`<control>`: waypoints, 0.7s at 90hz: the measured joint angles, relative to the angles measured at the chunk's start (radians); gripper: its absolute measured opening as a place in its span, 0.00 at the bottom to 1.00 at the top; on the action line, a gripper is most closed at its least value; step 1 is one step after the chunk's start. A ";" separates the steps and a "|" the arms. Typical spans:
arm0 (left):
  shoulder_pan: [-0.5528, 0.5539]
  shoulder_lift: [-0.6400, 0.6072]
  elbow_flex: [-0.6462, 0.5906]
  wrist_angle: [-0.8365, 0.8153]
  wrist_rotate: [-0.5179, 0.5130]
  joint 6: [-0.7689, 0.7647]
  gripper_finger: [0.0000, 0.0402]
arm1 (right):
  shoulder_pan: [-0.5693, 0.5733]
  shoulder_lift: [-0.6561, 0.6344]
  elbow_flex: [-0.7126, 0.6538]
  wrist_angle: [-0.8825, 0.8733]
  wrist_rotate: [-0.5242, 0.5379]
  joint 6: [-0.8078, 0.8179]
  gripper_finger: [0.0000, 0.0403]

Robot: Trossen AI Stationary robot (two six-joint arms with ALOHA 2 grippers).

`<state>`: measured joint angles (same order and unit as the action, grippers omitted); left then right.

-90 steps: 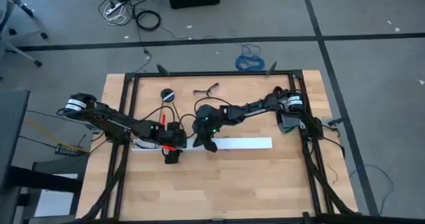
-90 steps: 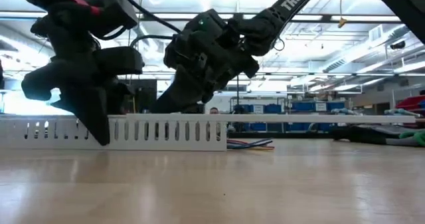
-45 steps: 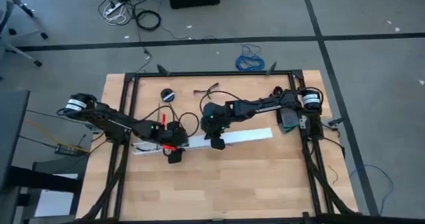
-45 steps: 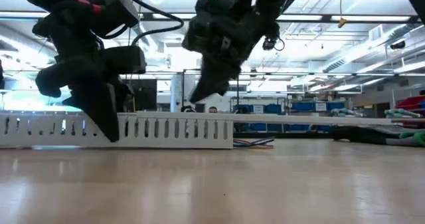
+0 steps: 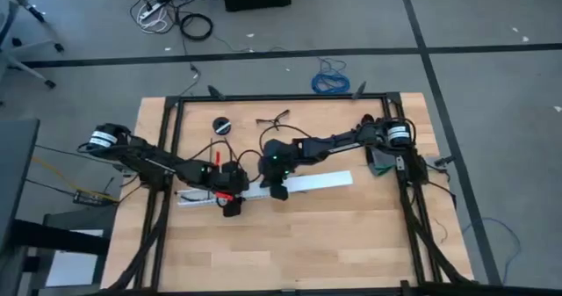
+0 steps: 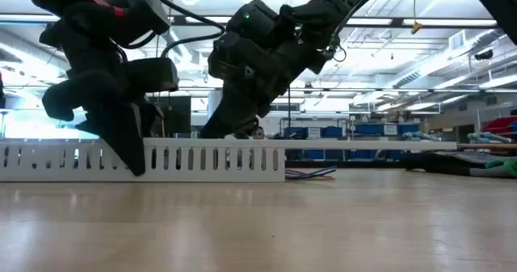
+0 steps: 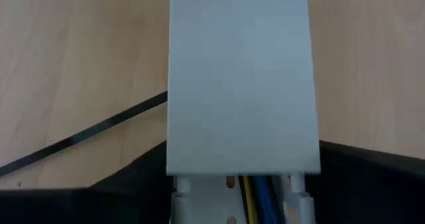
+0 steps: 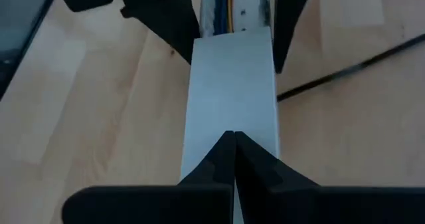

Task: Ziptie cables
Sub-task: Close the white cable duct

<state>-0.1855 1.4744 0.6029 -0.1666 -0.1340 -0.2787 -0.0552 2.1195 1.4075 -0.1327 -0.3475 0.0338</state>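
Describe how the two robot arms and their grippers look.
Both arms are dark, jointed and slim. The left arm has a red part near its wrist, and black cables trail along it. The right arm shows a small green light and white lettering in the low view. Each gripper has dark, tapering fingers.

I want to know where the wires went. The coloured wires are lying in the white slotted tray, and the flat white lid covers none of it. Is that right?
Not quite. The wires do lie in the white slotted tray, but the flat white lid covers part of it. The left wrist view shows them running under the lid.
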 joint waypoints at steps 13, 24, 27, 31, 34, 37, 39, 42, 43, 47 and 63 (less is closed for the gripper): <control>0.002 0.002 0.001 0.015 0.000 -0.012 0.60 | 0.000 -0.012 -0.002 0.022 -0.001 -0.007 0.00; 0.003 0.007 0.007 0.032 -0.003 -0.016 0.60 | 0.000 -0.056 -0.005 -0.028 0.045 -0.035 0.00; 0.003 0.007 0.007 0.036 -0.004 -0.016 0.60 | 0.002 -0.074 -0.005 -0.050 0.072 -0.047 0.00; 0.003 0.007 0.007 0.041 -0.010 -0.017 0.60 | 0.003 -0.106 -0.006 -0.095 0.102 -0.061 0.00; 0.003 0.007 0.007 0.045 -0.012 -0.018 0.60 | 0.006 -0.128 -0.007 -0.126 0.127 -0.069 0.00; 0.003 0.007 0.007 0.050 -0.012 -0.017 0.60 | 0.007 -0.147 -0.007 -0.144 0.146 -0.075 0.00; 0.003 0.007 0.007 0.053 -0.012 -0.017 0.60 | 0.007 -0.162 -0.006 -0.159 0.158 -0.079 0.00; 0.003 0.007 0.007 0.054 -0.012 -0.017 0.60 | 0.007 -0.181 -0.006 -0.201 0.171 -0.080 0.00; 0.003 0.007 0.007 0.053 -0.012 -0.017 0.60 | 0.007 -0.185 -0.005 -0.212 0.172 -0.080 0.00; 0.003 0.007 0.007 0.051 -0.015 -0.017 0.60 | 0.007 -0.199 -0.005 -0.243 0.174 -0.079 0.00; 0.003 0.007 0.006 0.050 -0.045 -0.026 0.60 | 0.007 -0.191 -0.005 -0.312 0.128 -0.054 0.00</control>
<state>-0.1822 1.4818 0.6090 -0.1168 -0.1790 -0.3050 -0.0479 1.9286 1.4029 -0.4449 -0.2195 -0.0206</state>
